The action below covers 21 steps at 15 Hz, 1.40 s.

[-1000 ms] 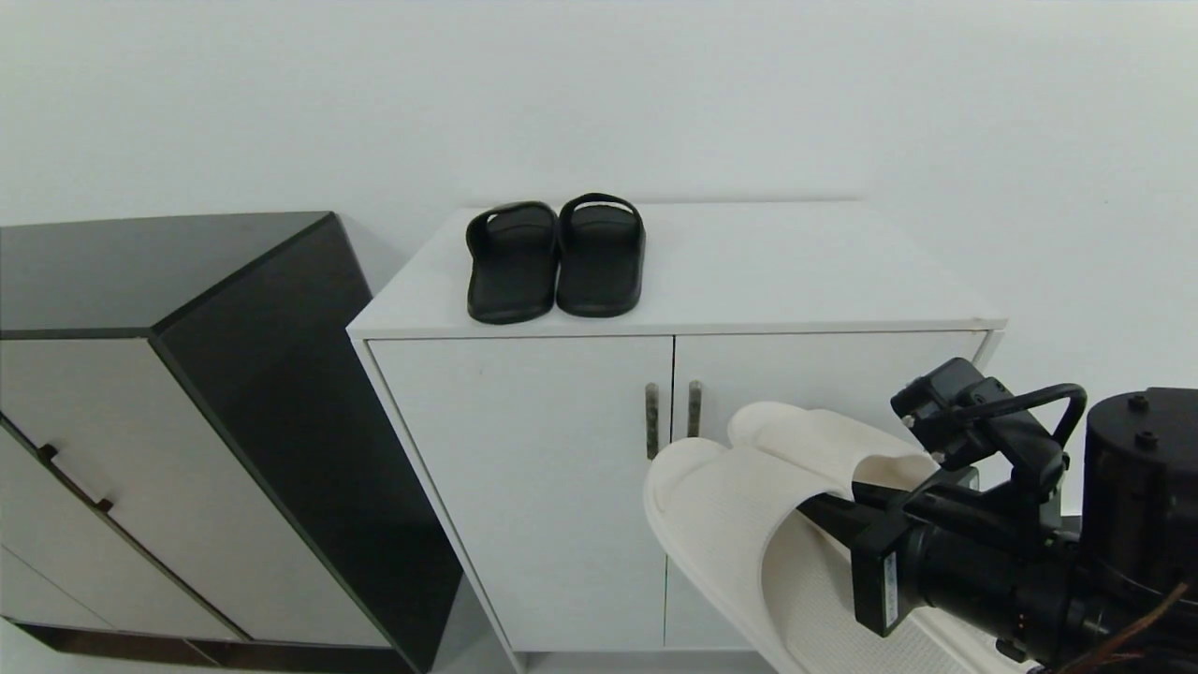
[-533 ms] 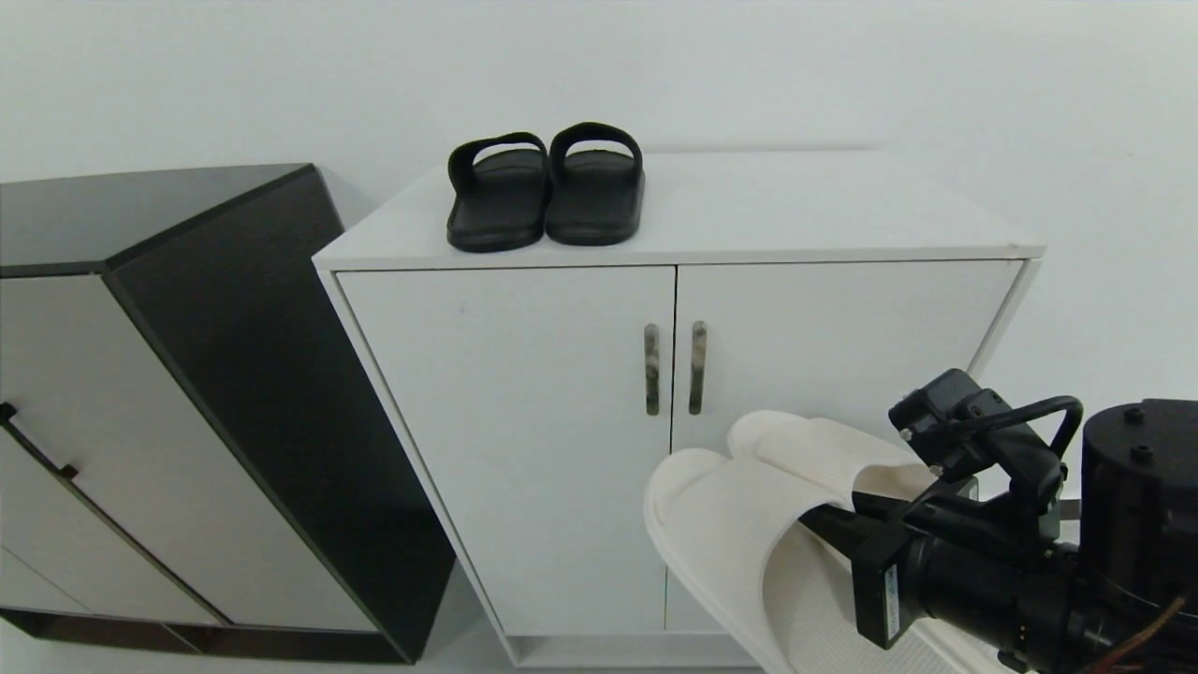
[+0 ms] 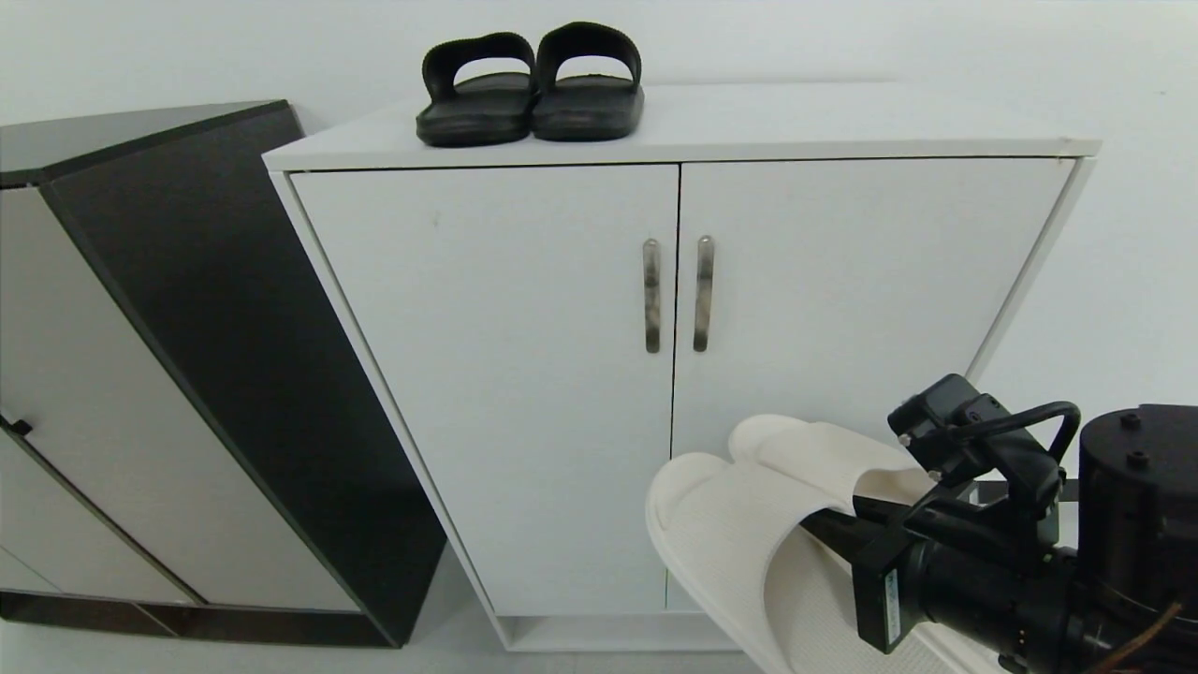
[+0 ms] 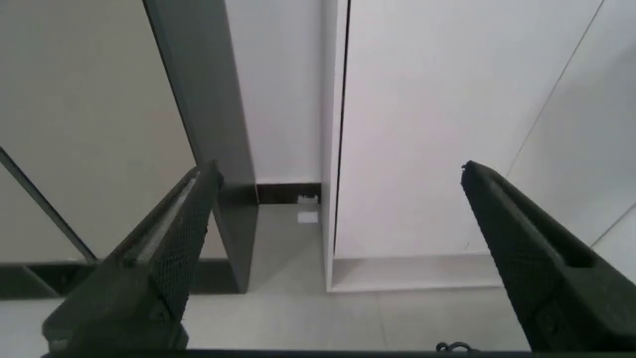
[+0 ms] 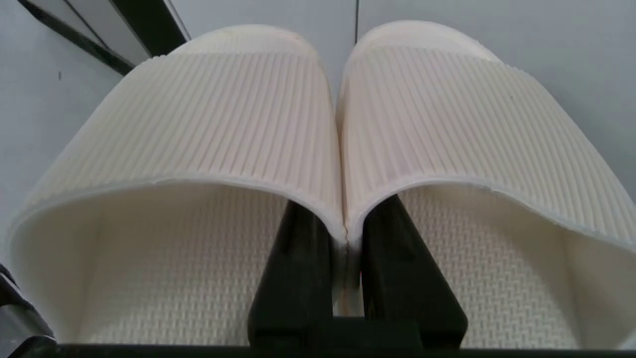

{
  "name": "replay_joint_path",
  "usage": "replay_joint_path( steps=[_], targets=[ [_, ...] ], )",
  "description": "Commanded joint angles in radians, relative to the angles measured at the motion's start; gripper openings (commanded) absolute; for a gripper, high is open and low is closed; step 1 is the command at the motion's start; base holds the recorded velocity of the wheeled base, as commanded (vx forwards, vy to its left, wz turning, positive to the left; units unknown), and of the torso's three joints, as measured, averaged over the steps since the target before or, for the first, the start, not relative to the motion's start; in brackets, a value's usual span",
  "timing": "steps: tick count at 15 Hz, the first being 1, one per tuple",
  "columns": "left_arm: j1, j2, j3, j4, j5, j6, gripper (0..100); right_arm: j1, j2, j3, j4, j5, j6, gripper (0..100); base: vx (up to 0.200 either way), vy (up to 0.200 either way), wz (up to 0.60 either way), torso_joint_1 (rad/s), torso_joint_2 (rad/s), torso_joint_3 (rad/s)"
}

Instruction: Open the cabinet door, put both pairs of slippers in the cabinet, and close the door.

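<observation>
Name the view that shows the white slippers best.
Right wrist view: the white slippers lie side by side, the right claw pinching their inner sides together. The head view has their toes, heels behind the arm. The left wrist view faces the cabinet base.

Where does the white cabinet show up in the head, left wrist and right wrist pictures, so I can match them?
Head view: white cabinet in the centre, both doors shut.
Left wrist view: its lower part, seen past the open left hand.
Right wrist view: its doors behind the white slippers.
Shared landmark: the black cabinet beside it, also at and.
</observation>
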Motion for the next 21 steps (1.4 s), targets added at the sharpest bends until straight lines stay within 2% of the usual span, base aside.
replay_joint_path(
  steps=[1, 3, 4, 5, 6, 7, 8, 11, 12, 14, 15, 16, 17, 18, 20, 21],
  targets=[
    [0.001, 0.001, 0.000, -0.001, 0.015, -0.008, 100, 0.001, 0.004, 0.002, 0.000, 0.000, 0.000, 0, 0.000, 0.000, 0.00, -0.032, 0.43, 0.393],
    [0.001, 0.001, 0.000, -0.010, 0.079, -0.013, 100, 0.007, -0.001, 0.005, 0.000, 0.000, -0.001, 0, 0.000, 0.000, 0.00, -0.015, 0.31, 0.300],
    [0.001, 0.001, 0.000, -0.024, 0.084, -0.006, 100, 0.011, -0.004, 0.006, -0.001, 0.000, -0.001, 0, 0.000, 0.000, 0.00, 0.002, 0.12, 0.119],
    [0.001, 0.006, -0.052, -0.041, 0.087, -0.006, 100, 0.011, -0.005, 0.005, -0.003, -0.001, -0.001, 0, 0.000, 0.000, 0.00, -0.002, 0.09, 0.066],
    [0.002, 0.069, -0.155, -0.034, 0.081, -0.003, 100, 0.011, -0.010, 0.008, -0.007, 0.000, -0.001, 0, 0.000, 0.000, 0.00, 0.000, 0.00, 0.000],
    [0.001, 0.158, -0.196, -0.031, 0.053, 0.010, 100, 0.013, -0.010, 0.008, -0.007, 0.000, -0.001, 0, 0.000, 0.000, 0.00, 0.000, 0.00, 0.000],
    [-0.001, 0.264, -0.216, -0.036, -0.020, 0.015, 100, 0.011, -0.007, 0.008, -0.009, 0.000, -0.001, 0, 0.000, 0.000, 0.00, 0.000, 0.00, 0.000],
    [-0.005, 0.567, -0.287, -0.137, -0.346, -0.002, 100, 0.011, -0.008, 0.012, -0.009, 0.000, 0.000, 0, 0.000, 0.000, 0.00, 0.000, 0.00, 0.000],
    [-0.012, 0.689, -0.333, -0.174, -0.432, 0.003, 100, 0.011, -0.010, 0.012, -0.011, 0.009, -0.001, 0, 0.000, 0.000, 0.00, 0.000, 0.00, 0.000],
    [-0.094, 0.859, -0.411, -0.225, -0.508, 0.003, 100, 0.011, -0.010, 0.009, -0.014, 0.022, -0.003, 0, 0.000, 0.000, 0.00, 0.000, 0.00, 0.000],
    [-0.197, 0.931, -0.439, -0.248, -0.553, 0.004, 100, 0.014, -0.011, 0.012, -0.018, 0.039, -0.007, 0, 0.000, 0.000, 0.00, 0.000, 0.00, 0.000],
    [-0.297, 0.975, -0.462, -0.251, -0.571, 0.007, 100, 0.019, -0.014, 0.012, -0.020, 0.045, -0.009, 0, 0.000, 0.000, 0.00, 0.000, 0.00, 0.000],
    [-0.404, 1.023, -0.485, -0.252, -0.570, 0.014, 100, 0.019, -0.019, 0.012, -0.020, 0.046, -0.007, 0, 0.000, 0.000, 0.00, 0.000, 0.00, 0.000],
    [-0.472, 1.064, -0.512, -0.257, -0.554, 0.015, 100, 0.019, -0.022, 0.014, -0.020, 0.049, -0.006, 0, 0.000, 0.000, 0.00, 0.000, 0.00, 0.000],
    [-0.510, 1.126, -0.526, -0.292, -0.553, 0.047, 100, 0.017, -0.048, 0.034, -0.020, 0.080, -0.006, 0, 0.000, 0.000, 0.00, 0.000, 0.00, 0.000],
    [-0.510, 1.152, -0.537, -0.320, -0.553, 0.046, 100, 0.016, -0.054, 0.034, -0.020, 0.091, -0.004, 0, 0.000, 0.000, 0.00, 0.000, 0.00, 0.000]
  ],
)
